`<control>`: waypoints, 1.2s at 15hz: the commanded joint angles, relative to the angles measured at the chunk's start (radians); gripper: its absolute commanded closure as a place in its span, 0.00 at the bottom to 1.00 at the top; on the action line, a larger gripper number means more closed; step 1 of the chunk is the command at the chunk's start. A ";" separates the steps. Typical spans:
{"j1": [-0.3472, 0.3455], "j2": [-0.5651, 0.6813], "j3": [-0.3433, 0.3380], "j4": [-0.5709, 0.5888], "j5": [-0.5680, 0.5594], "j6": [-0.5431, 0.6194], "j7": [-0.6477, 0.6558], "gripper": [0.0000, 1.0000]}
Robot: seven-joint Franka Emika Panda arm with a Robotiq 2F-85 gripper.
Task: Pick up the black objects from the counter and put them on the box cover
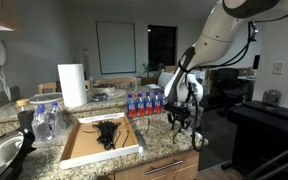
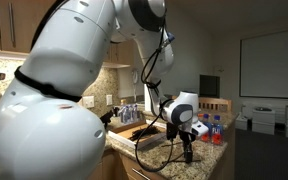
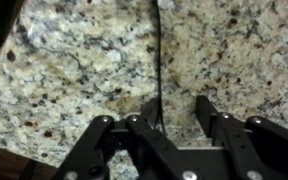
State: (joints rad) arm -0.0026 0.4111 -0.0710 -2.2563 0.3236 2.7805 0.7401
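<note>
Several thin black wiry pieces [image 1: 107, 133] lie in a spidery clump inside the box cover [image 1: 79, 152], a shallow cardboard tray, tan within and white at the rim. It rests on the speckled granite desk [image 1: 159, 140] in an exterior view. Your pincer [image 1: 180, 122] hangs over bare stone beyond the tray's edge, apart from the clump and near a row of red-and-blue bottles [image 1: 144, 103].

In an exterior view from behind the bulky white arm, your pincer [image 2: 189, 150] points straight down at the desk [image 2: 159, 165].

In the wrist view, a thin black strand [image 3: 156, 60] runs straight across the mottled beige-and-brown desk [image 3: 64, 60]. It reaches in between the dark fingers [image 3: 144, 112] of your pincer [image 3: 176, 110], close to one of them. It may be one of the wiry pieces, though the blur leaves that unsure. The fingers stand apart with stone showing between them, and nothing is pinched.
</note>
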 commanded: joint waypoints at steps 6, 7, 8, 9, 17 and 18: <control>-0.062 0.003 0.081 -0.012 0.118 0.094 -0.143 1.00; -0.068 0.000 0.090 -0.013 0.134 0.099 -0.159 0.99; -0.072 -0.007 0.096 -0.015 0.146 0.106 -0.175 0.99; -0.077 -0.011 0.104 -0.016 0.159 0.113 -0.193 0.99; -0.172 -0.073 0.234 -0.019 0.263 0.176 -0.355 0.99; -0.191 -0.081 0.259 -0.016 0.279 0.174 -0.379 0.99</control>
State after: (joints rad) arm -0.1199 0.3779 0.1039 -2.2535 0.5300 2.9435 0.4670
